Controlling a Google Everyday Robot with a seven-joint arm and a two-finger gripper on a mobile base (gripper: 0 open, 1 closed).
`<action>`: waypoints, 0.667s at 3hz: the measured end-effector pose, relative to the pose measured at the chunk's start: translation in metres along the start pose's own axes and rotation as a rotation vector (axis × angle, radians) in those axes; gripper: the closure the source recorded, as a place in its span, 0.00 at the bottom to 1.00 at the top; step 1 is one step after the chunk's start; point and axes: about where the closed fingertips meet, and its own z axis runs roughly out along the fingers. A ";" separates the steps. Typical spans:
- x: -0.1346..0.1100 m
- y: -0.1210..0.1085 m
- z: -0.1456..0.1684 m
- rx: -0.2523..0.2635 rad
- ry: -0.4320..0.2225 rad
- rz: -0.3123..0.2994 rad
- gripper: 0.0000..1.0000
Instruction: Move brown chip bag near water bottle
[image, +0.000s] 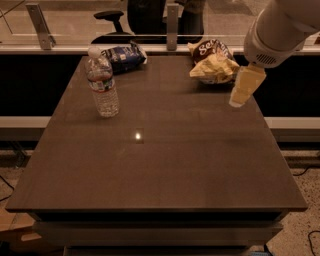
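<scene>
One camera view, looking down across a dark brown table (160, 170); toward the far right corner, the brown chip bag (210, 60), lying crumpled on the top, white script lettering on its dark upper part, cream-yellow lower part turned to the camera; just right of the bag and a little nearer the camera, the gripper (238, 97), pale yellow, hanging tip-down over the table's right edge from a bulky white arm (277, 30) entering at the upper right; apart from the bag by a narrow gap; whether spread or pressed together, impossible to tell; toward the far left, the water bottle (102, 82), upright, white cap on, red-and-white label band, well apart from the chip bag, most of the table's width between them; just behind the bottle, at the far edge, a dark blue snack bag (122, 54) lying flat; near the table's middle, a small bright spot of reflected light (137, 135); beyond the far edge, a pale rail (60, 49) and a black office chair (112, 17).
</scene>
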 end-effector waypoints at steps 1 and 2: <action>0.005 -0.020 0.028 -0.018 0.035 0.019 0.00; 0.005 -0.032 0.053 -0.035 0.051 0.027 0.00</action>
